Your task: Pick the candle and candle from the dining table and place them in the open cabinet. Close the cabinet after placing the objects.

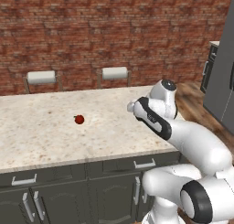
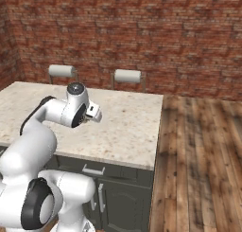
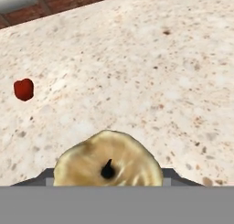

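- The broad beige speckled stone tabletop [image 1: 45, 127] runs under the white arm, so a low swing toward the tall dark grey cabinet [image 1: 221, 81] could scrape its edge.
- The squat yellowish-tan candle [image 3: 108, 161] with a dark wick sits between the fingers, seemingly gripped above the tabletop; wax is slick, so a fast turn may loosen it.
- The small red round fruit [image 1: 79, 119] lies well apart, hardly a hazard.
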Available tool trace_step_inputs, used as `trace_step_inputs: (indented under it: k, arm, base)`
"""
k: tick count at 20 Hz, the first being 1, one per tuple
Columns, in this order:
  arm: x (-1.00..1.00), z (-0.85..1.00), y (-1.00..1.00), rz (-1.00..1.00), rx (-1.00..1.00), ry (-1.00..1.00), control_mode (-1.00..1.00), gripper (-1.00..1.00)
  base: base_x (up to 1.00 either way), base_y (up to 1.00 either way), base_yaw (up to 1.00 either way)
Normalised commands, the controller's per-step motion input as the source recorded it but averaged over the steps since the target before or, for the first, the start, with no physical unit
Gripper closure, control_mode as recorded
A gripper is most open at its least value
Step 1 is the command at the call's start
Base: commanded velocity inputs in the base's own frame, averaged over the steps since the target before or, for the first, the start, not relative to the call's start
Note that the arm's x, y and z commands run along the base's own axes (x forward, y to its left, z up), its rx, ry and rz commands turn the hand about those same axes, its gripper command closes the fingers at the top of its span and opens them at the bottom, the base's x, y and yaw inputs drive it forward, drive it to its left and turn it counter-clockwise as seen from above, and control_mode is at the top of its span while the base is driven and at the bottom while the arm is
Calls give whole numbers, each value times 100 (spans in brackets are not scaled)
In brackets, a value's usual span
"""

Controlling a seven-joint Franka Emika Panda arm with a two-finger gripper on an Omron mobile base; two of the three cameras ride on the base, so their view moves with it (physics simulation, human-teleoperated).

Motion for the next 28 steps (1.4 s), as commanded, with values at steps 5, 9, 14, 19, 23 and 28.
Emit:
trace_step_inputs:
  k: [5,9,14,19,23,28]
  arm:
    - [-26,0,-9,0,-7,0,-100,100]
    - [-10,-1,-3,0,-2,0,100,100]
    - [0,0,0,0,0,0,100,100]
    - [0,0,0,0,0,0,100,100]
    - [0,0,0,0,0,0,100,100]
    - [0,0,0,0,0,0,100,100]
  base:
    - [0,0,0]
    - [-45,-3,-1]
    - [-96,0,-6]
    - [-54,0,-42]
    - [-15,1,-73]
    - [-8,4,-81]
